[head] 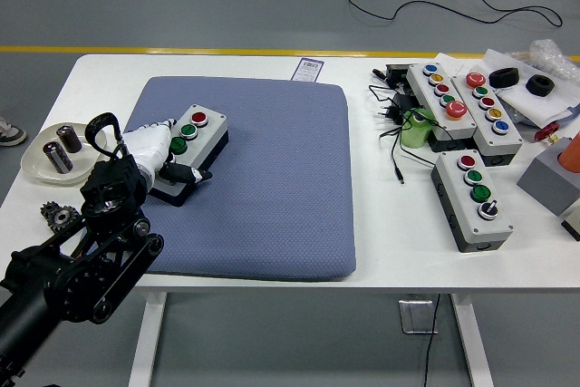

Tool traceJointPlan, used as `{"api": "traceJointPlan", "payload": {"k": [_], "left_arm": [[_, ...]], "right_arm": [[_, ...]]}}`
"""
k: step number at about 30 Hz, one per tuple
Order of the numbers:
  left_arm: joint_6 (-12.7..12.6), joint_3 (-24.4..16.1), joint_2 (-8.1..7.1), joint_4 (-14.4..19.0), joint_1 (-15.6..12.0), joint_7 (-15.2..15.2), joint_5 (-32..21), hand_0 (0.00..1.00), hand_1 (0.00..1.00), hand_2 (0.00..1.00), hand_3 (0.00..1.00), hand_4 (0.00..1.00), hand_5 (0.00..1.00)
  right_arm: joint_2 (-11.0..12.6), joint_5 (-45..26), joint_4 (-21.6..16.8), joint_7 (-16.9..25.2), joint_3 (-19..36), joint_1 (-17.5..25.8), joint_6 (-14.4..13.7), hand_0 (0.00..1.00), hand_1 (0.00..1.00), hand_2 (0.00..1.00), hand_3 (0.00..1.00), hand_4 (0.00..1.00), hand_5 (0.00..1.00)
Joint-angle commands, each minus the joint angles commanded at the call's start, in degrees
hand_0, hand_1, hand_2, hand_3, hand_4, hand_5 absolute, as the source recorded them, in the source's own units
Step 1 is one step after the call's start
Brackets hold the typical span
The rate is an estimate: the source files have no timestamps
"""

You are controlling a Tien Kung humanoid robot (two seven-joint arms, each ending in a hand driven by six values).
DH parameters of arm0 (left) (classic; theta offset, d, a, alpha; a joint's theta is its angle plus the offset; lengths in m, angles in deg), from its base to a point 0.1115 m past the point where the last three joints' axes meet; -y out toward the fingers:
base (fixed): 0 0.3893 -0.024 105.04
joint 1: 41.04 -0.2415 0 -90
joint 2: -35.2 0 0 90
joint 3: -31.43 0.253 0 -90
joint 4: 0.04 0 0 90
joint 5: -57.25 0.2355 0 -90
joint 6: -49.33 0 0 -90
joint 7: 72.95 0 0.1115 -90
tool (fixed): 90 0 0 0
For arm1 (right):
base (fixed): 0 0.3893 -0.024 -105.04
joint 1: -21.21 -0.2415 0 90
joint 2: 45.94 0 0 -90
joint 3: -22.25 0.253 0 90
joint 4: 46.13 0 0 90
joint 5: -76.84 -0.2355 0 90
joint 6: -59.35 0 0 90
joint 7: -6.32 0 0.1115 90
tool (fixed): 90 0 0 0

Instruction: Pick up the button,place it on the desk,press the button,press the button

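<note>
Hand (161, 153) of the left arm, fingers curled around the button box (188, 153) on blue mat (272, 188).

The white table (227, 283) carries a blue mat (272, 197), button boxes (473, 197) and a dish (41, 162).

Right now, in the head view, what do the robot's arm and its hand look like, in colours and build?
Only the left arm shows. It is black, built of chunky jointed segments with round silver bolts and open cut-outs, and a black cable loops up near the wrist. The left hand has a white shell, with dark black parts at its fingers. No markings can be read on it. The right arm is out of view.
</note>
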Motion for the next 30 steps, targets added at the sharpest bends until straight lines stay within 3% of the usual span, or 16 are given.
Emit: {"api": "traceJointPlan", "payload": {"k": [4,5,10,11,16,17,22,23,28,30], "left_arm": [[0.1,0.4,0.22,-1.3,0.5,0.0,0.0,0.723,0.92,0.998,0.998,0.998,0.416],[0.0,0.5,0.23,-1.5,0.5,0.0,0.0,0.425,0.633,0.935,0.998,0.969,0.325],[-0.3,1.0,0.13,-2.2,0.8,0.0,0.0,0.425,0.633,0.935,0.998,0.969,0.325],[-0.3,1.1,0.11,-2.3,0.8,0.0,0.0,0.258,0.44,0.582,0.998,0.912,0.246],[-1.9,1.3,-0.18,-2.8,0.5,0.0,0.0,0.258,0.44,0.582,0.998,0.912,0.246],[-2.1,1.3,-0.28,-2.9,0.4,0.0,0.0,0.076,0.257,0.293,0.867,0.868,0.167],[-3.2,0.9,-0.96,-3.1,0.0,0.0,0.0,0.076,0.257,0.293,0.867,0.868,0.167],[-3.3,0.9,-1.03,-3.1,0.0,0.0,0.0,0.052,0.108,0.103,0.447,0.817,0.109],[-3.7,1.0,-1.59,-2.4,-0.5,0.0,0.0,0.052,0.108,0.103,0.447,0.817,0.109],[-4.1,1.0,-1.81,-2.1,-0.7,0.0,0.0,0.023,0.049,0.056,0.393,0.814,0.103]], "right_arm": [[0.0,0.0,0.0,0.0,0.1,0.0,0.0,0.655,0.649,0.687,0.602,0.44,0.322],[0.0,0.0,0.0,0.0,0.0,0.0,0.0,0.655,0.65,0.687,0.602,0.44,0.323],[-0.1,0.0,0.0,-0.1,0.1,0.0,0.0,0.655,0.65,0.687,0.602,0.44,0.323],[-0.1,0.0,0.0,-0.1,0.0,0.1,0.0,0.655,0.65,0.687,0.602,0.44,0.322],[0.0,-0.2,0.0,-0.1,-0.2,0.1,0.0,0.655,0.65,0.687,0.602,0.44,0.322],[0.0,-0.2,0.0,-0.1,-0.2,0.2,0.0,0.655,0.649,0.687,0.602,0.44,0.322],[0.0,-0.2,0.0,-0.1,0.0,0.2,-0.1,0.655,0.649,0.687,0.602,0.44,0.322],[0.0,-0.2,0.0,-0.2,0.0,0.2,-0.1,0.655,0.65,0.687,0.602,0.44,0.322],[0.0,0.1,0.0,-0.2,0.2,0.2,-0.1,0.655,0.65,0.687,0.602,0.44,0.322],[0.0,0.1,0.0,-0.2,0.2,0.3,-0.1,0.655,0.649,0.687,0.602,0.44,0.322]]}}
